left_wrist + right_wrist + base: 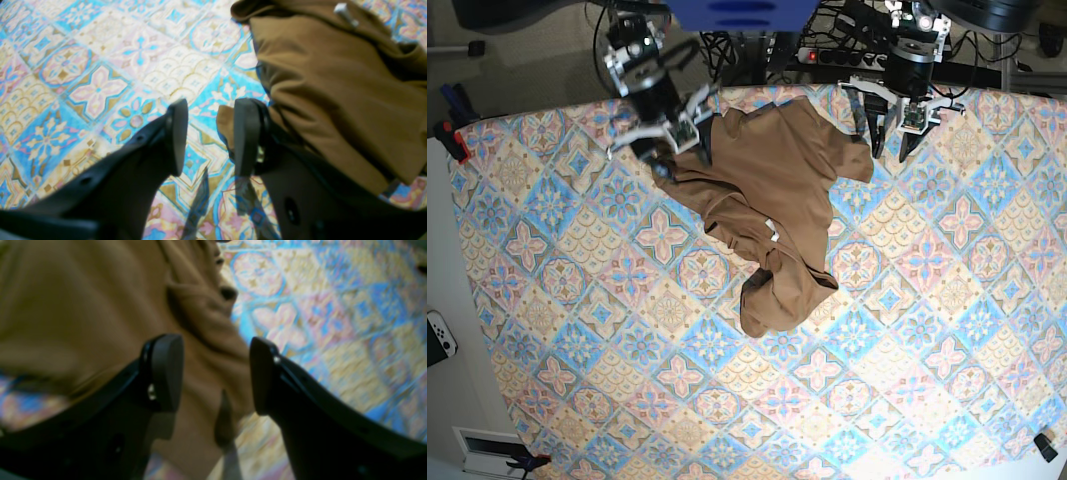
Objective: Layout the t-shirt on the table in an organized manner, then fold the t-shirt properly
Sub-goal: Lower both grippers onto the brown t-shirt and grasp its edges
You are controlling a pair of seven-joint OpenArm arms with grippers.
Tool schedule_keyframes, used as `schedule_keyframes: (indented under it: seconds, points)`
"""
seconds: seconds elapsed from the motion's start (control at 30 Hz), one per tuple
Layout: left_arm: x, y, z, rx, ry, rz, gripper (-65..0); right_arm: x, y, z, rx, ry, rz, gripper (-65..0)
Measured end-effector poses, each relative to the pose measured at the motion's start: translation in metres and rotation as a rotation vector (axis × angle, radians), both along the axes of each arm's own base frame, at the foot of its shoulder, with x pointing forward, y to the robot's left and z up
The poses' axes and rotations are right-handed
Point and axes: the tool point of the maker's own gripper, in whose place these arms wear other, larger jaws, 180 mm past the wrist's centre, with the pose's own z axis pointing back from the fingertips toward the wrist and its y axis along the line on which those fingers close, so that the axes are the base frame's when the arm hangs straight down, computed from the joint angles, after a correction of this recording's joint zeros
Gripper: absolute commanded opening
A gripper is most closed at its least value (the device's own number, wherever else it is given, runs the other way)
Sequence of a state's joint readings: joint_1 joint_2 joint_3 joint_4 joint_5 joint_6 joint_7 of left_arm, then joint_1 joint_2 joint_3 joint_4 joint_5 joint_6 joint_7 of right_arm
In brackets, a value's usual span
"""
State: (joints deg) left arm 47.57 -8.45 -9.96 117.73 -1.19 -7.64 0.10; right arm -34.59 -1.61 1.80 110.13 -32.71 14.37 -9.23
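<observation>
Base view – tan t-shirt [772,190] crumpled, bunched on table [577,300], both arms' jaws parted, empty.

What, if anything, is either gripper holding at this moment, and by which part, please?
Nothing is held. The left gripper is open at the edge of the t-shirt, and the right gripper is open over its fabric, neither one closed on it.

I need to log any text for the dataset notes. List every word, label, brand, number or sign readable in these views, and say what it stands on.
No text can be read in any view.
White tag inside the t-shirt: no print can be made out; too small and blurred.
Table cloth: pattern only, no lettering.
Left claw and right claw: no markings legible.
</observation>
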Motion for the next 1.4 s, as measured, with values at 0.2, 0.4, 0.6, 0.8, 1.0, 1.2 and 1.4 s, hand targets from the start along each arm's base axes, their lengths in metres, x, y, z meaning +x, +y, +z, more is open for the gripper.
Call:
schedule_keyframes:
  seconds: [0.2, 0.4, 0.6, 0.8, 1.0, 1.2, 1.4]
  points:
    - [-0.001, 0.014, 0.001, 0.028, 0.000, 0.031, -42.5, 0.027, 0.021, 0.009, -0.021, -0.016, 0.045, -34.7]
    - [-0.003, 0.019, -0.004, 0.034, 0.013, 0.040, -42.5, 0.049, 0.043, 0.029, -0.001, -0.086, 0.090, -34.8]
    - [-0.003, 0.022, -0.003, 0.039, 0.012, 0.043, -42.5, 0.045, 0.043, 0.016, -0.009, -0.047, 0.094, -34.9]
    - [-0.003, 0.022, -0.003, 0.041, 0.012, 0.046, -42.5, 0.042, 0.045, 0.009, -0.005, -0.033, 0.100, -34.9]
    - [-0.003, 0.023, -0.003, 0.042, 0.013, 0.046, -42.5, 0.028, 0.033, -0.027, -0.066, 0.051, 0.138, -34.9]
    - [-0.003, 0.023, -0.003, 0.041, 0.012, 0.047, -42.5, 0.027, 0.036, -0.033, -0.035, 0.037, 0.151, -34.9]
    - [-0.003, 0.022, -0.004, 0.041, 0.013, 0.046, -42.5, 0.015, 0.033, -0.059, -0.046, 0.110, 0.153, -35.0]
